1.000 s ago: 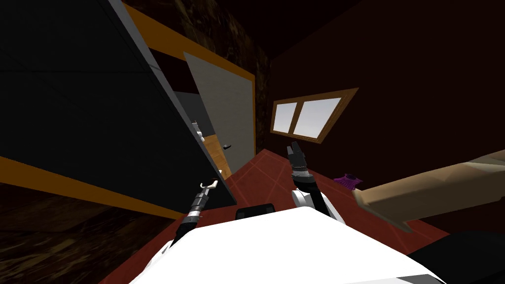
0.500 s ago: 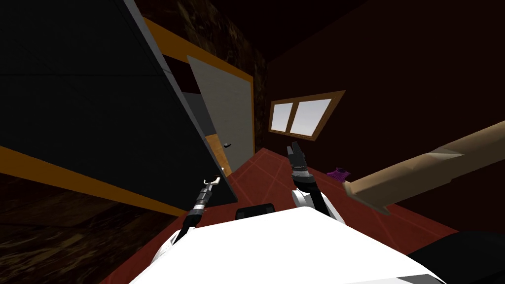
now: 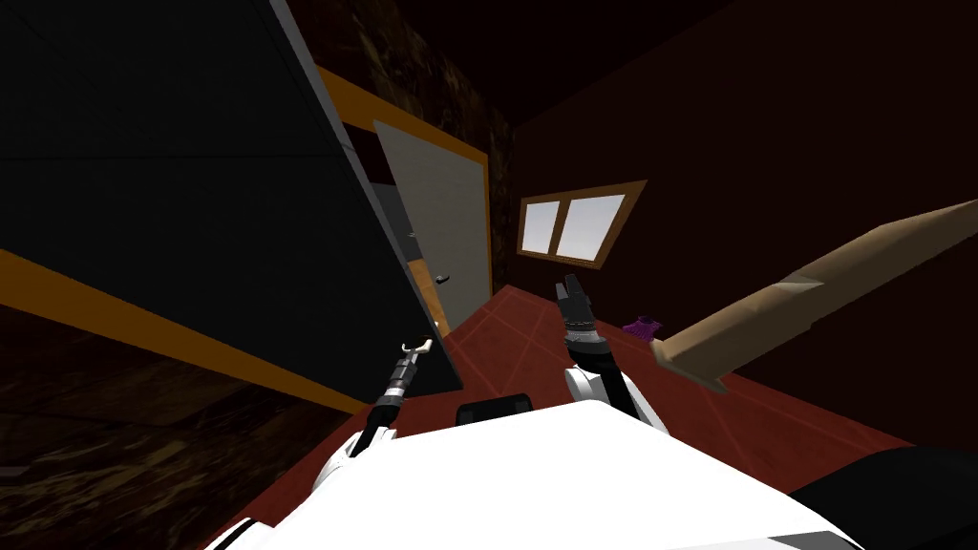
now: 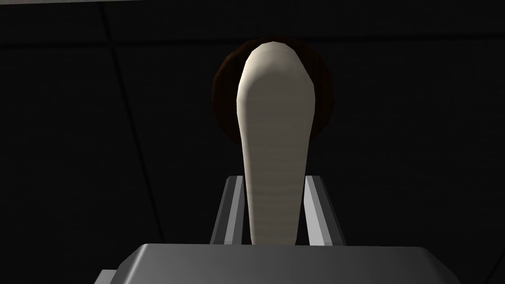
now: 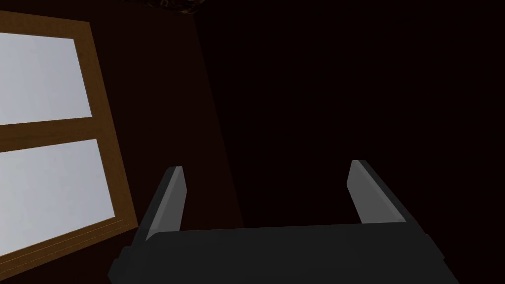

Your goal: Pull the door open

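Note:
A dark door (image 3: 191,191) stands ajar at my left, its free edge near my left hand. Its pale lever handle (image 3: 418,345) sticks out from that edge. In the left wrist view the handle (image 4: 273,143) rises from a dark round rose (image 4: 223,98), and my left gripper (image 4: 274,179) is shut on it, both fingers (image 4: 232,207) pressing its sides. My right gripper (image 3: 571,289) is held up in front of my chest, away from the door. Its fingers (image 5: 172,197) stand wide open with nothing between them.
Behind the dark door's edge is an orange-framed opening (image 3: 420,272) and a grey door (image 3: 449,220) with a small black handle (image 3: 441,279). A window (image 3: 568,222) is on the far wall. A tan beam-like object (image 3: 812,286) juts in at the right above the red tiled floor (image 3: 516,329); a purple item (image 3: 645,327) lies there.
The dark door's edge has swung further across the opening, hiding more of it. My left gripper went with the handle, slightly right and up. My view has turned too.

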Tool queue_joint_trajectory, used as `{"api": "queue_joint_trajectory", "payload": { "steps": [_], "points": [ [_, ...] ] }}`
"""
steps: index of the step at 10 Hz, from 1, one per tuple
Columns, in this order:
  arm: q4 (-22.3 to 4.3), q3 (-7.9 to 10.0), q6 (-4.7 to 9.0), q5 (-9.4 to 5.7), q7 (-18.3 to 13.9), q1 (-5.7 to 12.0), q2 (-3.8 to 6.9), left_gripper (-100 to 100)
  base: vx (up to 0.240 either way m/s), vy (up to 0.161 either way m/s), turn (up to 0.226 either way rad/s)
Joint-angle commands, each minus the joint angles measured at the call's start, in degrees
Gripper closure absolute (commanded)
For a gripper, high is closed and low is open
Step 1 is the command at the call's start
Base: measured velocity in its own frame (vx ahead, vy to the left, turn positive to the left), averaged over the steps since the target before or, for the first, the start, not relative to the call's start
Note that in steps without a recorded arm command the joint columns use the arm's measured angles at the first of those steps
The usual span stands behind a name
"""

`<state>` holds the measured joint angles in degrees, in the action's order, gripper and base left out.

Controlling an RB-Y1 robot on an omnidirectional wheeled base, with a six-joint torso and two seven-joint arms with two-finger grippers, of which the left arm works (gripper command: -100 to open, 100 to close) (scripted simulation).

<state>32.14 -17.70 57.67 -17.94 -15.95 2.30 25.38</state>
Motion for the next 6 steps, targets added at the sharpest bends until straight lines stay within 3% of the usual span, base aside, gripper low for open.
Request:
{"api": "queue_joint_trajectory", "payload": {
  "steps": [1, 2, 3, 5, 6],
  "points": [
    [-0.64, -0.42, 1.91, -0.2, -0.97, -1.1, 0.94, 100, -0.091, 0.007, -0.234],
    [-0.64, -0.42, 1.91, -0.2, -0.97, -1.1, 0.94, 100, -0.102, 0.007, -0.112],
    [-1.13, -0.75, 3.38, -0.36, -1.71, -1.95, 1.66, 100, -0.119, 0.004, -0.155],
    [-1.68, -1.12, 5.04, -0.54, -2.55, -2.91, 2.47, 100, -0.124, 0.026, -0.131],
    [-2.25, -1.5, 6.76, -0.72, -3.42, -3.9, 3.32, 100, -0.151, 0.056, -0.208]
  ]
}}
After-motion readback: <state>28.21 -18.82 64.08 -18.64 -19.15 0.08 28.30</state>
